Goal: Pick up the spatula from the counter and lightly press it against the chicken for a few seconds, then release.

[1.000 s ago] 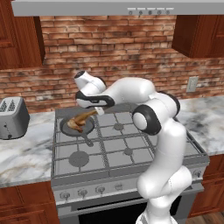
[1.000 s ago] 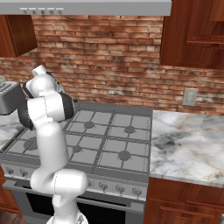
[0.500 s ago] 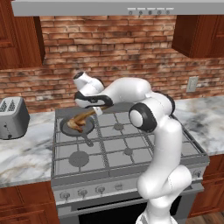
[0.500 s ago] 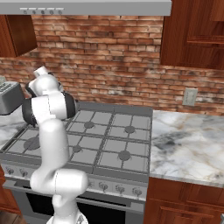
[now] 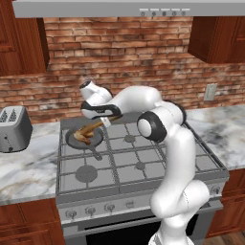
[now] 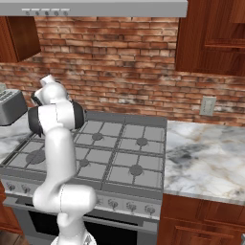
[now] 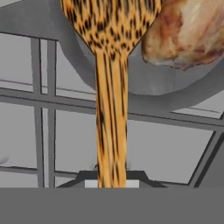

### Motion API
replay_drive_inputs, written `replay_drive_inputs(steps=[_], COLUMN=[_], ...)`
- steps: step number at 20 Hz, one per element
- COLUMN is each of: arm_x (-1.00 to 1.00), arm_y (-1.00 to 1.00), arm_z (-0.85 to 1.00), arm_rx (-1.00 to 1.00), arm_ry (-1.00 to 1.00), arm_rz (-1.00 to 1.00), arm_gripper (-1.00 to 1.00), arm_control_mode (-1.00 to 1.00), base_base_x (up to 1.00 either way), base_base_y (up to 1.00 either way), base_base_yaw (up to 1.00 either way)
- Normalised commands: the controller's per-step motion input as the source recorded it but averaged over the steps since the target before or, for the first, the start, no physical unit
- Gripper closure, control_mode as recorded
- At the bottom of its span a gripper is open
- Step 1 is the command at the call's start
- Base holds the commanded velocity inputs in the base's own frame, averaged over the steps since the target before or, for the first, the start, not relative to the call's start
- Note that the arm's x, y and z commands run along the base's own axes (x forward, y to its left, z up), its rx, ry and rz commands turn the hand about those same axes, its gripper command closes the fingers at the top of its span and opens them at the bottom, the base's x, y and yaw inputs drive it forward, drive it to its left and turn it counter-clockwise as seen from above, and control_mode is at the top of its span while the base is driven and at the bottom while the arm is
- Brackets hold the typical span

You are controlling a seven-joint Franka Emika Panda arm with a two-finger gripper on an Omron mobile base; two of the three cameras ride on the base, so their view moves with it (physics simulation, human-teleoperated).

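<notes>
My gripper [image 5: 109,121] is shut on the handle of a wooden spatula [image 5: 92,128] and holds it slanting down into a dark pan [image 5: 76,141] on the stove's back left burner. In the hand view the spatula [image 7: 110,87] runs straight up from between my fingers, and its speckled blade lies over the pan [image 7: 166,87]. A browned piece of chicken [image 7: 188,30] lies in the pan right beside the blade; I cannot tell whether they touch. In the left base view the chicken [image 5: 82,139] sits at the spatula's tip.
The grey gas stove [image 5: 139,162] has several burners under grey grates. A silver toaster [image 5: 13,128] stands on the marble counter [image 5: 24,167] to the left. A brick wall and a range hood [image 5: 129,7] lie behind and above. More counter [image 6: 206,158] stretches to the right.
The hand with the spatula has shifted only slightly over the pan. The grip stays shut and the chicken has not moved.
</notes>
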Motion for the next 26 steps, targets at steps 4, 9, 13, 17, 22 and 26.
replay_drive_inputs(steps=[4, 9, 13, 17, 22, 26], arm_x=[0.22, 0.21, 0.22, 0.23, 0.23, 0.2], arm_y=[0.08, 0.08, 0.11, 0.11, 0.09, 0.06], arm_z=[-0.11, -0.14, -0.22, -0.19, -0.11, -0.1], arm_rx=[0.0, 0.0, 0.0, 0.0, 0.0, 0.0], arm_ry=[0.0, 0.01, 0.03, 0.04, 0.03, 0.03], arm_rz=[0.0, 0.0, 0.0, 0.0, 0.0, 0.0], arm_gripper=[1.0, 1.0, 1.0, 1.0, 1.0, 1.0], arm_control_mode=[-1.0, -1.0, -1.0, -1.0, -1.0, -1.0], base_base_x=[0.0, 0.0, 0.0, 0.0, 0.0, 0.0], base_base_y=[0.0, 0.0, 0.0, 0.0, 0.0, 0.0], base_base_yaw=[0.0, 0.0, 0.0, 0.0, 0.0, 0.0])
